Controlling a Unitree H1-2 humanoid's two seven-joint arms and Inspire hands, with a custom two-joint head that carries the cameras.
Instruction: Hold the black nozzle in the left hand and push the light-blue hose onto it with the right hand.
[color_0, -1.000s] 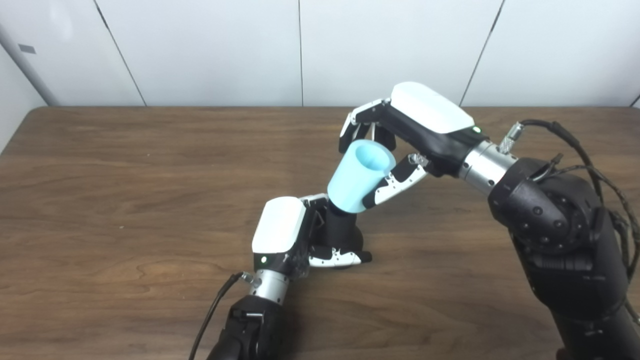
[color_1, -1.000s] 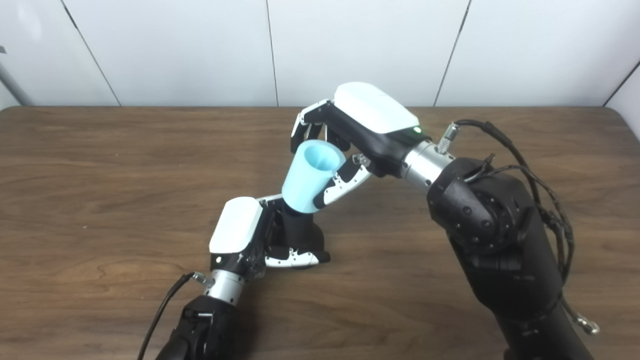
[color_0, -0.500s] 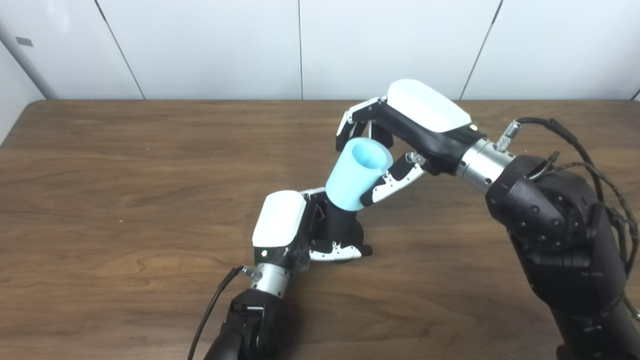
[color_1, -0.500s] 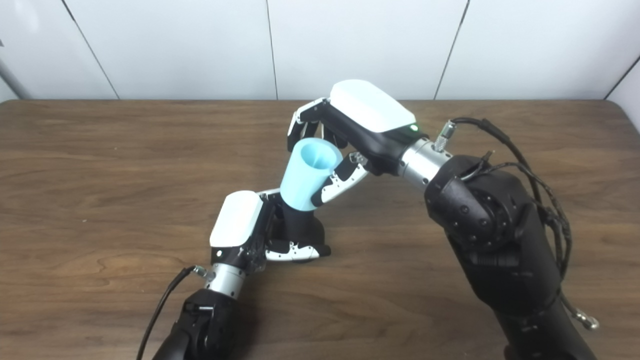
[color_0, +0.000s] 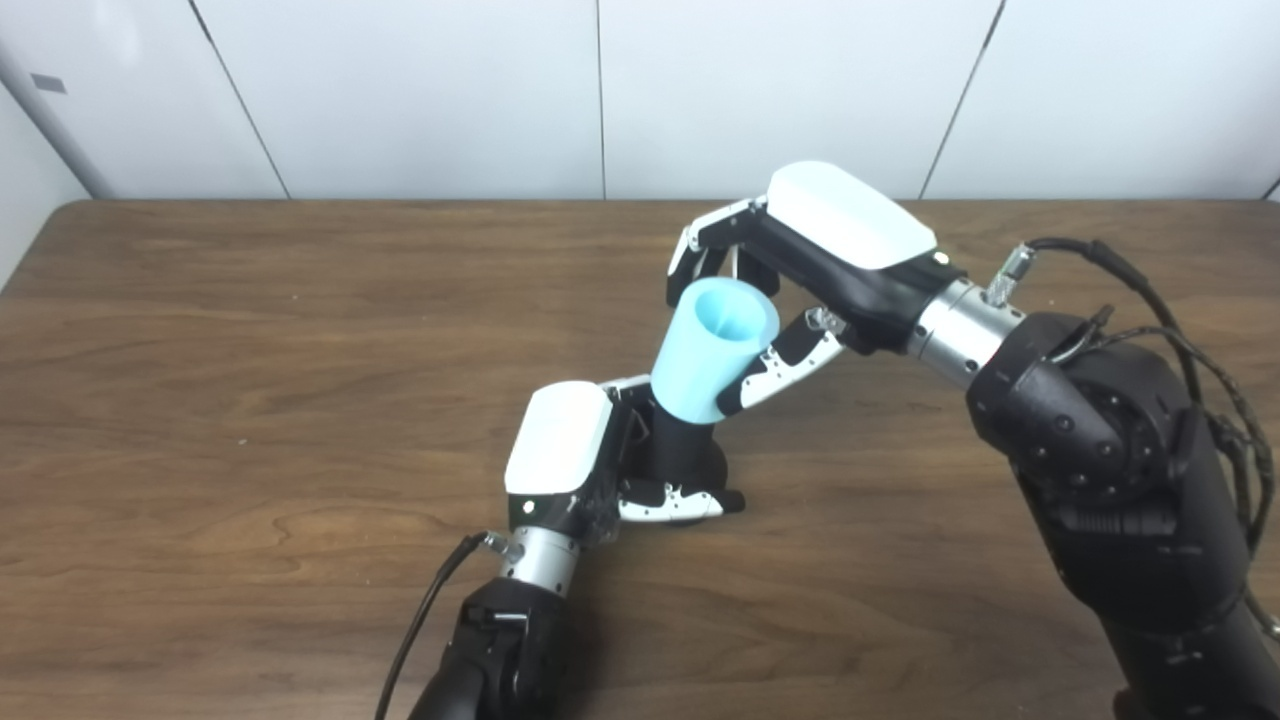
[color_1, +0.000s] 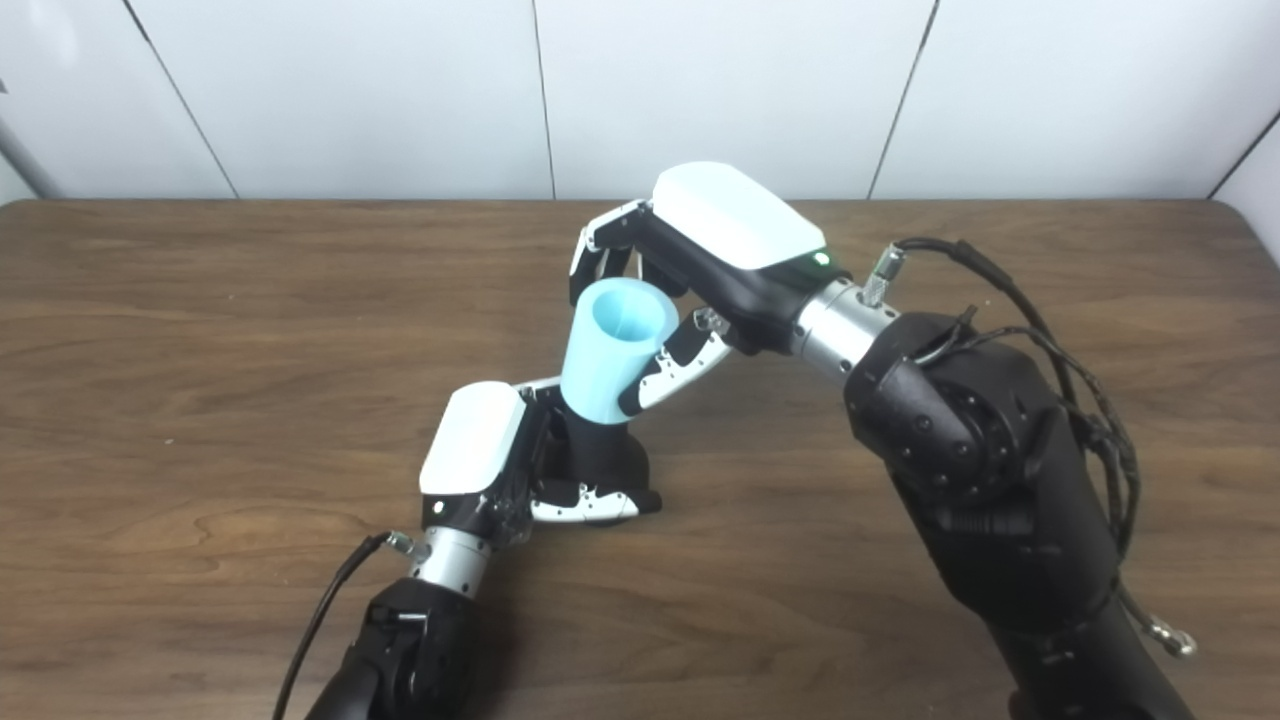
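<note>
My left hand (color_0: 590, 465) is shut on the black nozzle (color_0: 682, 452), which stands on the wooden table (color_0: 250, 350) near the middle. My right hand (color_0: 790, 280) is shut on the light-blue hose (color_0: 712, 350), a tapered open tube tilted slightly to the upper right. The hose's lower end sits over the top of the nozzle, whose tip is hidden inside it. The same shows in the right eye view: left hand (color_1: 500, 465), nozzle (color_1: 600, 460), hose (color_1: 612, 350), right hand (color_1: 690, 270).
A black cable (color_0: 425, 620) runs along my left forearm. Black cables (color_0: 1150, 290) loop off my right forearm. White wall panels (color_0: 600, 100) stand behind the table's far edge.
The camera view shifted slightly between the oldest frame and now. My right hand has moved the hose a little to the left, making it more upright over the nozzle. My left hand keeps its hold.
</note>
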